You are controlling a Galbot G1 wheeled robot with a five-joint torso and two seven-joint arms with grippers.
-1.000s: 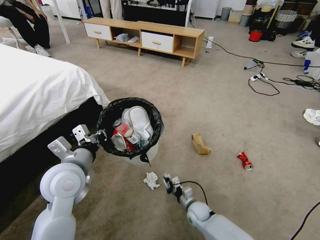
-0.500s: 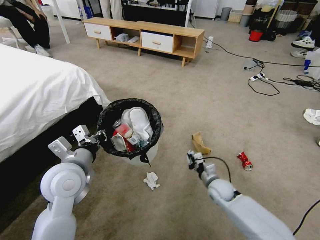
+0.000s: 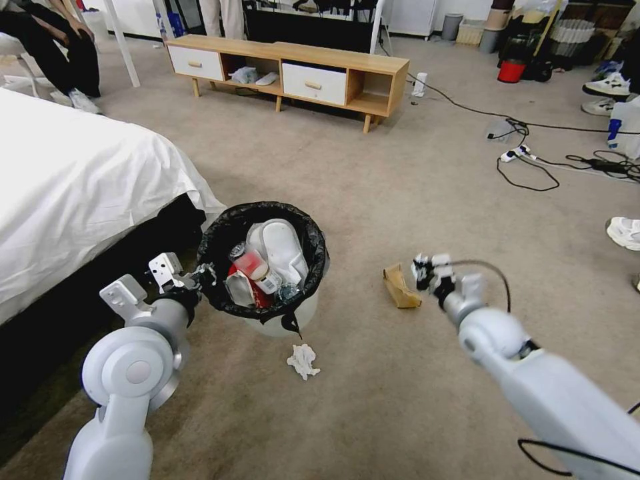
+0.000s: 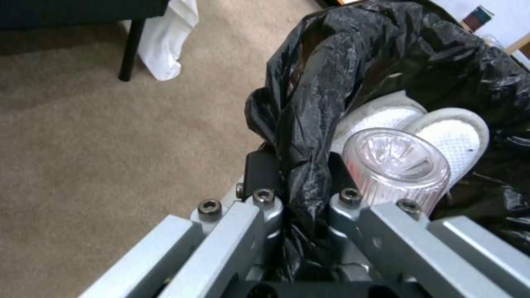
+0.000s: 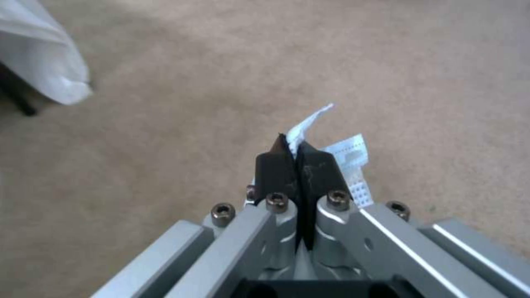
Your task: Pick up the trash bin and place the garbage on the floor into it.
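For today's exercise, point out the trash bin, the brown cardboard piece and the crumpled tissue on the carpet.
trash bin (image 3: pixel 301 309): head view, bare white side wall.
brown cardboard piece (image 3: pixel 400 288): head view, its middle.
crumpled tissue (image 3: pixel 303 361): head view, centre of the wad.

My left gripper sits at 9 o'clock of center, elbow bent, fingers pinched tight with black film between them; my right arm reaches out toward 3 o'clock, right gripper closed, pads pressed together on a pale scrap.
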